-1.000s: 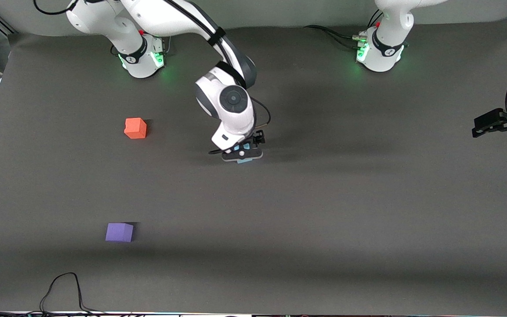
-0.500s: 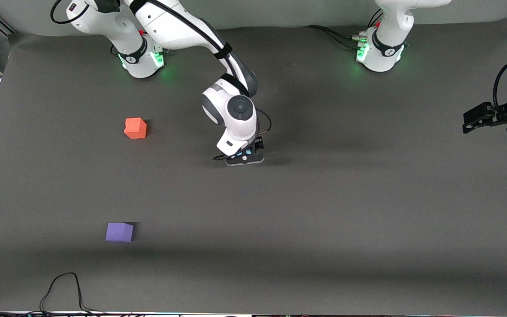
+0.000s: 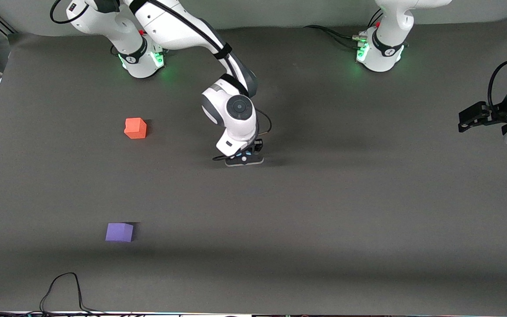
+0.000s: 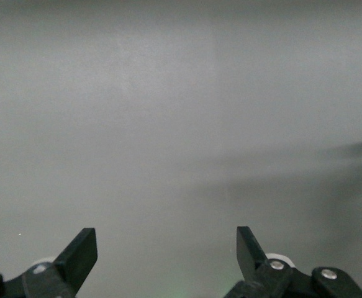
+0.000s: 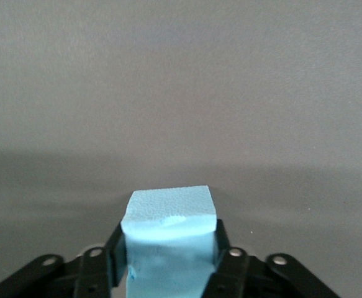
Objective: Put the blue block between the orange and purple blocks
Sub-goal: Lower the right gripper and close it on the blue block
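The blue block (image 5: 170,223) sits between the fingers of my right gripper (image 5: 168,248), which is shut on it and squeezes its sides. In the front view my right gripper (image 3: 244,160) is low at the dark table's middle, and its hand hides nearly all of the block. The orange block (image 3: 135,128) lies toward the right arm's end. The purple block (image 3: 119,232) lies nearer to the front camera than the orange one. My left gripper (image 3: 467,119) is open and empty, held up at the left arm's end of the table; it shows open in the left wrist view (image 4: 166,245) too.
A black cable (image 3: 65,285) loops on the table at the edge nearest the front camera, nearer than the purple block. The two arm bases (image 3: 141,59) (image 3: 381,55) stand along the table edge farthest from that camera.
My right gripper came down over the blue block and closed on it, hiding it from the front camera. My left gripper drifted a little toward the table's middle.
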{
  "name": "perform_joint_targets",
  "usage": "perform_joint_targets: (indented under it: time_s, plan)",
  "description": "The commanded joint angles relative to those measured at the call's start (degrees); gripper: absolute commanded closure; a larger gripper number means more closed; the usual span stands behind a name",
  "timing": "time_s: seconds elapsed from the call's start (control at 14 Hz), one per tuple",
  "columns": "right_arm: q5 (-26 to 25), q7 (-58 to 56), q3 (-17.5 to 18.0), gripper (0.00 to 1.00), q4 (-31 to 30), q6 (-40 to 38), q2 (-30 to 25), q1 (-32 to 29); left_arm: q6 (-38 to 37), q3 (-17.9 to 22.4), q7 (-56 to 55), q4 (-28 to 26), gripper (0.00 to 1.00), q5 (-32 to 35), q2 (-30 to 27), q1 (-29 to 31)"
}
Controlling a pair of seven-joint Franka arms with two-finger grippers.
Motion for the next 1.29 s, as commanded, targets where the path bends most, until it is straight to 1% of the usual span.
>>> perform_joint_targets:
  time_s: [0.0,0.07,0.21,0.29,0.36,0.5,0.64,0.79,0.86,0.93,1.14,1.21]
  plan:
    - [0.0,1.7,-0.5,1.00,0.3,-1.0,-3.0,-0.5,0.1,-0.4,-0.6,-1.4,0.00,0.1,-1.6,0.5]
    - [0.0,1.1,-0.5,1.00,1.1,-4.3,-4.7,-1.7,0.1,-0.4,-0.6,-1.4,0.00,0.2,-1.6,0.4]
    - [0.1,-2.0,-0.6,1.00,4.9,-14.9,-8.8,-3.7,0.3,-0.4,-0.7,-1.5,0.00,0.2,-1.8,0.4]
    - [0.0,-2.8,-0.6,1.00,6.1,-18.3,-11.6,-4.6,0.4,-0.4,-0.7,-1.7,0.00,0.2,-1.9,0.5]
    - [0.0,-2.9,-0.7,1.00,6.7,-20.6,-14.6,-5.8,0.5,-0.4,-0.7,-1.9,0.00,0.3,-2.0,0.4]
    - [0.1,-4.9,-0.9,1.00,8.8,-24.5,-19.4,-7.6,2.6,-0.4,-0.7,-4.4,0.00,0.3,-3.5,0.4]
    - [0.3,-6.1,-1.0,1.00,14.9,-32.6,-20.8,-9.8,2.5,-0.4,-0.7,-4.7,0.00,0.2,-3.8,0.4]
    - [2.1,-10.0,-1.2,1.00,21.0,-40.7,-21.0,-11.6,2.3,-0.5,-0.7,-4.6,0.00,0.2,-3.7,0.4]
    - [2.1,-12.2,-1.2,1.00,21.5,-43.6,-22.4,-13.2,2.2,-0.5,-0.7,-4.4,0.00,0.1,-3.8,0.5]
    - [2.1,-16.1,-1.8,1.00,20.6,-44.6,-24.7,-13.8,2.2,-0.5,-0.5,-4.4,0.00,0.1,-3.8,0.7]
    - [2.0,-30.4,-9.9,1.00,13.3,-46.1,-32.3,-13.9,1.9,-1.0,-0.1,-4.4,0.00,0.0,-3.8,1.0]
    - [1.4,-36.2,-13.5,1.00,9.9,-46.1,-34.9,-13.9,1.7,-1.2,0.1,-4.4,0.00,-0.1,-3.8,1.3]
